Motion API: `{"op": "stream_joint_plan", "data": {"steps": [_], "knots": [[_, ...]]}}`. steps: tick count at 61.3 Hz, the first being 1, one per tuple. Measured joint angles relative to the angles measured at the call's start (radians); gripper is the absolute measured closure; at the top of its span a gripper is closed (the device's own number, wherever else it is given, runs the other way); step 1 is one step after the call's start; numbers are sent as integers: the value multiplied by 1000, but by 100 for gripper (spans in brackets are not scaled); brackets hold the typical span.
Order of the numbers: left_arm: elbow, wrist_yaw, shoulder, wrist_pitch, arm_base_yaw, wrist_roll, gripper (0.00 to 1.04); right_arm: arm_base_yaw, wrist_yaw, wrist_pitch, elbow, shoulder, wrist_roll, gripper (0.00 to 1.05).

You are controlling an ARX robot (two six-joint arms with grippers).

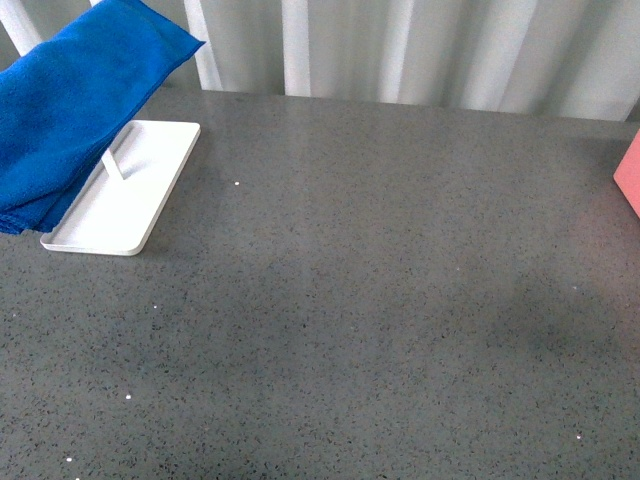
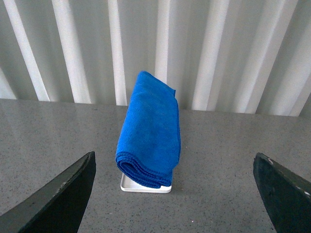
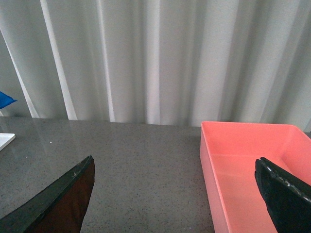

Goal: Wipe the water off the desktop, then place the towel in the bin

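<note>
The grey speckled table (image 1: 380, 300) carries a pink bin (image 3: 243, 141) at its right edge and, at its far left, a folded blue towel (image 1: 70, 110) draped above a white tray (image 1: 130, 215). The left end effector (image 2: 174, 156) and the right end effector (image 3: 174, 159) hover above the table, each spread wide and holding nothing.

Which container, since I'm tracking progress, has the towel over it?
The flat white tray: the blue towel drapes above it; the pink bin shows none.
</note>
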Motion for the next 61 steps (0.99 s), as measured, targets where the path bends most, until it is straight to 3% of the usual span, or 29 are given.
{"op": "stream_joint_plan", "data": {"steps": [37, 40, 45, 52, 61], "knots": [[3, 16, 10, -13, 1, -5, 7, 0, 0, 0, 0, 0, 0, 7], [60, 75, 78, -164, -21, -50, 7, 0, 0, 0, 0, 0, 0, 7], [167, 36, 248, -315, -113, -103, 7, 0, 0, 0, 0, 0, 0, 7], [364, -19, 502, -191, -192, -76, 7, 0, 0, 0, 0, 0, 0, 7], [615, -9, 808, -59, -183, 24, 7, 1, 0, 0, 0, 0, 0, 7]]}}
